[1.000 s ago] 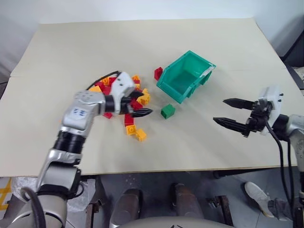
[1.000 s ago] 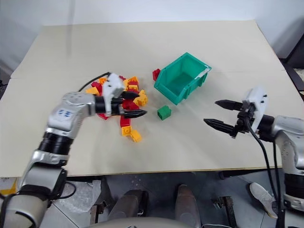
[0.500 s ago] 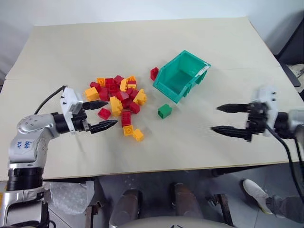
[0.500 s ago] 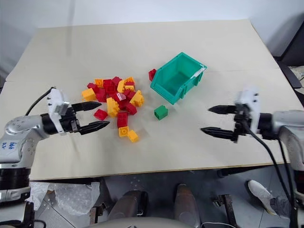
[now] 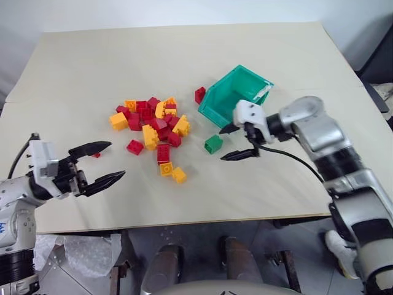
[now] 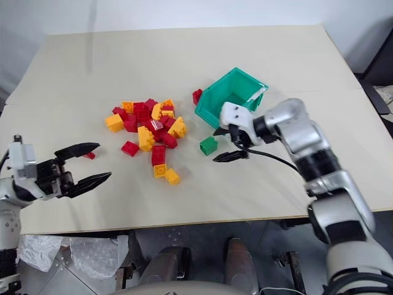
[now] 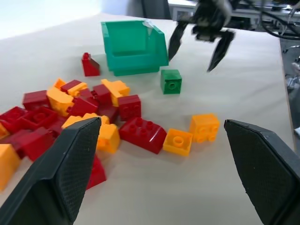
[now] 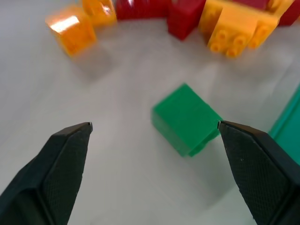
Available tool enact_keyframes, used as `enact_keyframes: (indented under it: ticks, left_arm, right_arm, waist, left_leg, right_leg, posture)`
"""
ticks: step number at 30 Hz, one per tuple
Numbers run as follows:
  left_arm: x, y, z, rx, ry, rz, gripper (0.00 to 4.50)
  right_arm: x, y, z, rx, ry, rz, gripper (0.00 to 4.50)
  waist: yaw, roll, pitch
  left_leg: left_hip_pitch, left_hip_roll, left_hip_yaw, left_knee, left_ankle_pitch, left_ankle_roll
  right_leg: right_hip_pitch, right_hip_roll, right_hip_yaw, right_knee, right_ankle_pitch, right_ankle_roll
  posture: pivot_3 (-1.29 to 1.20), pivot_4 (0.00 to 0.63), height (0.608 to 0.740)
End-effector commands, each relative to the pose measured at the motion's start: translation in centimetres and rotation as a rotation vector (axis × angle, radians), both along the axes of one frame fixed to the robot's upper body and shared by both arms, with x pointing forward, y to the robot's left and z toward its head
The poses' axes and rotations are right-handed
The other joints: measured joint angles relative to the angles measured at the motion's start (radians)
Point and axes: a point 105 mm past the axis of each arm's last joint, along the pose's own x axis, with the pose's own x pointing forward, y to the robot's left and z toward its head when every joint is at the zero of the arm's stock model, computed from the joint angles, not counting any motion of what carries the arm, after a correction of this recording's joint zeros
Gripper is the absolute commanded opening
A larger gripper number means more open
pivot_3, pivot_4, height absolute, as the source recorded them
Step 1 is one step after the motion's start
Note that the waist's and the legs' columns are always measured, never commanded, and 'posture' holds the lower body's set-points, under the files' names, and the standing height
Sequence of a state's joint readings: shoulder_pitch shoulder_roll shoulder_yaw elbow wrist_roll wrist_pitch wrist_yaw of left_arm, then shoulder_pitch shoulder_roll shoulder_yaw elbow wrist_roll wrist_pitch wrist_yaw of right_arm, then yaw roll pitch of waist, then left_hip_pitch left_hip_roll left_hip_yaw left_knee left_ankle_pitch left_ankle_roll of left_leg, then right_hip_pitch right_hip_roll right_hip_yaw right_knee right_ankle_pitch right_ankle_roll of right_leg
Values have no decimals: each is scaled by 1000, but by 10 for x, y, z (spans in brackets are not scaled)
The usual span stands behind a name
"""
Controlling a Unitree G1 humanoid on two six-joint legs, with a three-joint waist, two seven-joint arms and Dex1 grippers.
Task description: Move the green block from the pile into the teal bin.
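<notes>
Now, from the head cameras, the right tool (image 5: pixel 236 142) has swung in from the counter's right edge to hang just beside the small green studded plastic brick (image 5: pixel 214 144), which lies alone on the beige counter (image 5: pixel 184 55) between the loose heap of red and yellow-orange bricks (image 5: pixel 151 127) and the teal plastic bin with the sloped open front (image 5: pixel 235 98); meanwhile the left tool (image 5: pixel 98 165) has pulled away from the heap toward the counter's near left edge, so the pick looks handed to the right arm. Both tools stand wide apart and carry nothing. The right forearm reaches across in front of the bin, its tool tilted downward at the brick. From the left wrist, that tool's fingers (image 7: pixel 70 164) frame the heap, with the green brick (image 7: pixel 171 81) just in front of the bin (image 7: pixel 133 46) and the right tool (image 7: pixel 197 42) above it. From the right wrist, the brick (image 8: pixel 186 119) sits between the spread fingers (image 8: pixel 51 168), nearer one tip, not yet touched
</notes>
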State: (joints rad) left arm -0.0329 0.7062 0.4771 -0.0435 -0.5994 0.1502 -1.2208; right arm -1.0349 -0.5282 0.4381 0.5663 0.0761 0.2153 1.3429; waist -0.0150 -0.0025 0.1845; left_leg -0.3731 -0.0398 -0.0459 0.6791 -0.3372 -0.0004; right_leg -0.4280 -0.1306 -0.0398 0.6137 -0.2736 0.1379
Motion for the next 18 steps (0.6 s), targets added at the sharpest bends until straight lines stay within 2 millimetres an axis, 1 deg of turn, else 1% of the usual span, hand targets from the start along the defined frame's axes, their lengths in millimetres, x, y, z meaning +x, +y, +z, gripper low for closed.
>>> enact_keyframes:
  ticks: [1,5,6,9,12,16,17,18]
  left_arm:
    - [-4,1,11,-8,-71,32,4462]
    - [-6,-2,10,-20,-79,54,4462]
    - [-7,-2,9,-22,-79,60,4462]
    - [-6,-3,8,-26,-76,84,4500]
    - [-5,-3,7,-25,-77,90,4500]
    - [0,-6,10,-33,-86,89,4500]
    - [1,-7,11,-35,-89,88,4500]
    - [1,-7,11,-35,-90,88,4500]
  right_arm:
    - [14,5,-7,-99,-79,21,4500]
    - [22,7,-18,-194,-95,36,4500]
    - [23,12,-17,-185,-104,44,4500]
    - [21,19,-16,-170,-88,78,3896]
    - [23,22,-13,-136,-99,63,2899]
    - [24,29,-4,-51,-99,43,1628]
    - [23,29,-1,-33,-96,41,1496]
    - [23,28,1,-22,-94,39,1497]
  waist:
    - [-6,0,0]
    - [-14,0,0]
    - [-15,0,0]
    - [-15,0,0]
    - [-16,0,0]
    - [-17,0,0]
    - [-16,0,0]
    - [-15,0,0]
  left_leg:
    - [0,0,0,0,0,0]
    - [0,-1,-1,0,0,0]
    - [0,0,-1,0,0,0]
    - [0,0,-1,0,0,0]
    - [1,0,-1,1,0,0]
    - [1,0,-1,1,0,-1]
    - [1,0,-1,1,0,-1]
    - [1,0,-1,1,0,-1]
  right_leg:
    - [0,0,0,2,0,0]
    - [0,-1,-1,5,0,0]
    - [0,-1,-1,5,0,0]
    - [0,-1,-1,5,0,0]
    - [1,0,-1,6,0,0]
    - [0,0,0,7,0,-1]
    - [0,0,0,7,0,-1]
    - [0,0,0,7,0,-1]
  posture:
    - [0,150,740]
    - [0,150,740]
    - [0,150,740]
    - [0,150,740]
    - [0,150,740]
    - [0,150,740]
    - [0,150,740]
    - [0,150,740]
